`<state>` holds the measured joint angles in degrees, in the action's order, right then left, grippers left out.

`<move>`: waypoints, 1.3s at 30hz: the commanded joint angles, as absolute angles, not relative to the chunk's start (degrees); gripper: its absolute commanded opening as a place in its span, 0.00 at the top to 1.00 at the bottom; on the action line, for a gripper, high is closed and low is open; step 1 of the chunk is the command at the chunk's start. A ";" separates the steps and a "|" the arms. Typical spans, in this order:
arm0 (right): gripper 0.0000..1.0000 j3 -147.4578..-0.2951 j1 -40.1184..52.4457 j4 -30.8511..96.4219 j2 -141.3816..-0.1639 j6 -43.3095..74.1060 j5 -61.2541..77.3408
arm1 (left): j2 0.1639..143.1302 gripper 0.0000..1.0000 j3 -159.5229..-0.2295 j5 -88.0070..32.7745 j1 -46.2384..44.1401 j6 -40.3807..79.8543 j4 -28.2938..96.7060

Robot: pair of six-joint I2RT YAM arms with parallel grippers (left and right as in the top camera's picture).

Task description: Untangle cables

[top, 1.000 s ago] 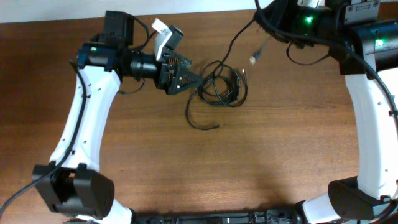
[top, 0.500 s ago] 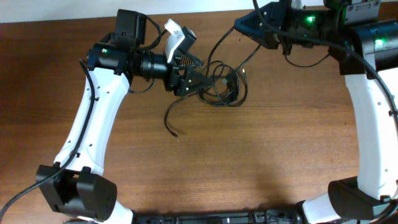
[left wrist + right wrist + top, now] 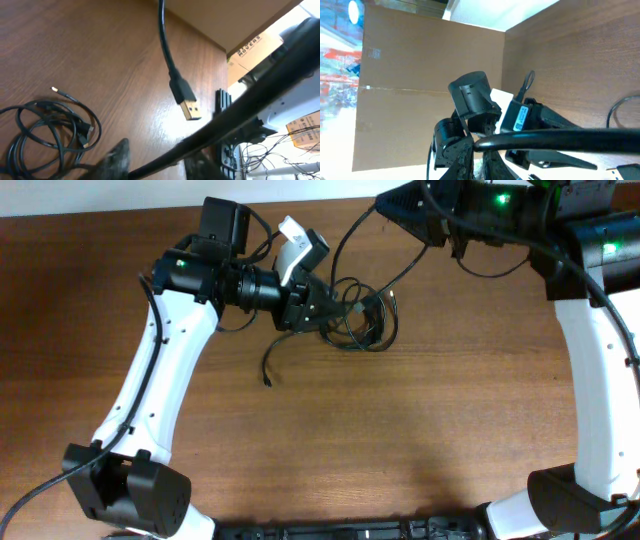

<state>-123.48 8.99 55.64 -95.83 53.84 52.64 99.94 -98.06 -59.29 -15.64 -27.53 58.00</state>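
The cables (image 3: pixel 362 318) lie bunched in loose loops at the table's back middle, and show low on the left in the left wrist view (image 3: pixel 47 130). My left gripper (image 3: pixel 325 308) is at the bunch's left edge. Its jaws (image 3: pixel 160 160) stand partly closed around one cable (image 3: pixel 235 117), with a gap still showing beside it. That cable rises to my right gripper (image 3: pixel 385 202), which is shut on it (image 3: pixel 560 136) above the back edge. A USB plug (image 3: pixel 189 106) dangles over the bunch. A loose tail (image 3: pixel 268 365) trails to the front left.
The wooden table (image 3: pixel 400 440) stretches toward me in front of the bunch. A white surface stands behind the table's back edge. The left arm's wrist (image 3: pixel 470 95) is close under the right gripper.
My left gripper moved right to the bunch and its jaws narrowed. The right gripper carried its cable left along the back edge. The loose tail slid left.
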 commanded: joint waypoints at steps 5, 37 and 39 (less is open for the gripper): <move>0.96 -124.05 8.93 54.37 -95.94 53.69 51.90 | 99.29 0.87 -98.67 -58.46 -15.62 -27.94 58.37; 0.27 -122.13 9.06 82.83 -99.70 26.96 20.29 | 99.44 1.00 -105.47 -5.48 6.07 23.51 9.23; 0.27 -122.13 9.06 82.83 -99.70 26.98 20.29 | 101.73 1.00 -105.47 -5.61 7.90 22.22 5.80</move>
